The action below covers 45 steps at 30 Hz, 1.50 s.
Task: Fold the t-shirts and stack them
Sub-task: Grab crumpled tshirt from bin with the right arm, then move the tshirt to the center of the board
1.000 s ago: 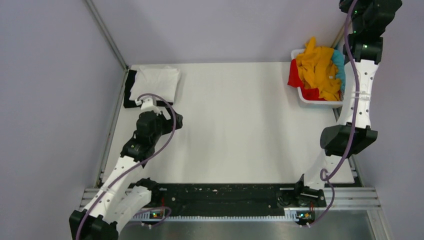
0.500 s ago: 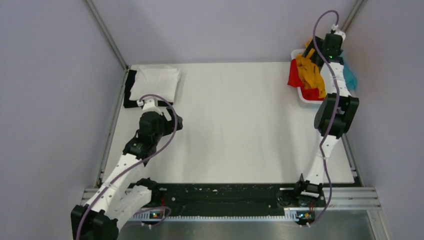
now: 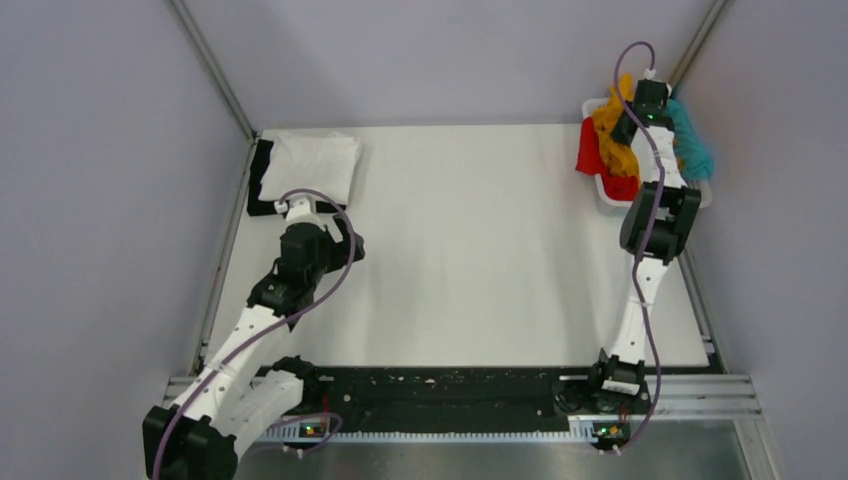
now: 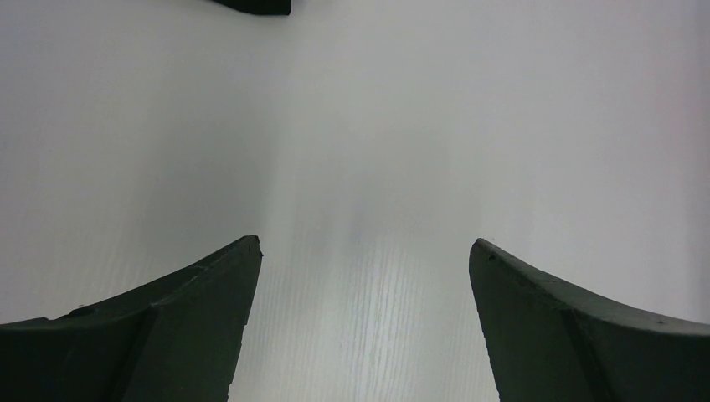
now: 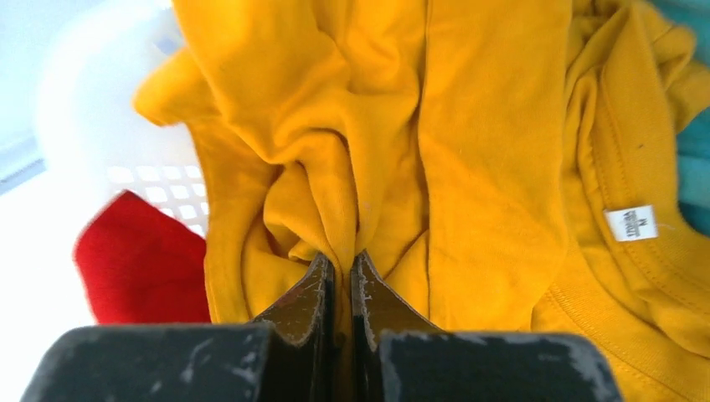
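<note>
Right, the right end effector (image 5: 342,260) is down in the white basket (image 5: 92,92) at the far right corner of the desk (image 3: 480,250). Its two dark fingers are pinched together on a fold of the mustard-orange t-shirt (image 5: 469,151), with a ridge of cloth squeezed between the tips. That shirt lies crumpled on top of the pile, its collar off to the right with a small white size label (image 5: 630,223) showing inside the neck. A red t-shirt (image 5: 138,268) pokes out to the left of it, spilling over the basket's left side. A teal t-shirt (image 3: 690,145) hangs over the basket's right side, beside the arm.

Over on the other side, the left end effector (image 4: 364,247) hangs spread wide above bare desk with nothing between its fingers, pointing toward the middle of the desk. Just beyond it sits a folded white t-shirt (image 3: 315,165), lying on top of a black t-shirt (image 3: 262,175) whose dark edge shows along the left and near sides of the white one.
</note>
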Each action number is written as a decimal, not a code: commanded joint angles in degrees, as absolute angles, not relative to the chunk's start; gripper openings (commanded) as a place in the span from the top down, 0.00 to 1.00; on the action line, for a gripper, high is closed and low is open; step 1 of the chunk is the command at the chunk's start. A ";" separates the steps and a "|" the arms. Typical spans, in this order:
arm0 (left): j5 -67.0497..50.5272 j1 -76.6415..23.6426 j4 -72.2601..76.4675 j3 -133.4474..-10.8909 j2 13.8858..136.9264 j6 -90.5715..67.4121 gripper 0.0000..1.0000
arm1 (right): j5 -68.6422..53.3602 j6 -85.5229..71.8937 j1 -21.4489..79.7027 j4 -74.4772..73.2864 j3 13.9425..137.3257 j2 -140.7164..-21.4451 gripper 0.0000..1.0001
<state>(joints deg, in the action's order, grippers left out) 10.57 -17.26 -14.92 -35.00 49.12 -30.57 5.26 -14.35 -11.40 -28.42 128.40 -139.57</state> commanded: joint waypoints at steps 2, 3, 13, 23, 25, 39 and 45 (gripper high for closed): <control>9.96 -17.31 -14.91 -36.39 46.87 -31.52 0.01 | 3.81 -12.25 -11.25 -27.24 137.84 -128.39 1.00; 9.61 -17.30 -15.23 -36.51 46.38 -31.67 0.01 | 3.45 -12.09 -11.17 -26.94 138.92 -126.23 1.00; 6.50 -17.27 -17.82 -36.20 39.17 -33.01 0.01 | -14.22 -18.32 -9.22 -14.62 134.48 -101.87 1.00; 5.18 -17.29 -22.30 -36.27 31.99 -35.89 0.01 | -45.38 -37.60 11.89 -1.85 128.39 -91.17 1.00; 5.96 -17.31 -23.79 -36.43 30.09 -36.53 0.01 | -46.72 -37.04 16.88 -2.53 127.33 -90.63 1.00; 13.37 -17.31 -32.80 -36.58 25.40 -40.10 0.01 | 2.19 -14.39 16.20 -15.43 64.69 -71.57 0.31; 7.20 -17.26 -31.26 -34.10 31.78 -41.27 0.01 | 11.34 -18.38 13.39 -20.52 52.96 -71.31 0.01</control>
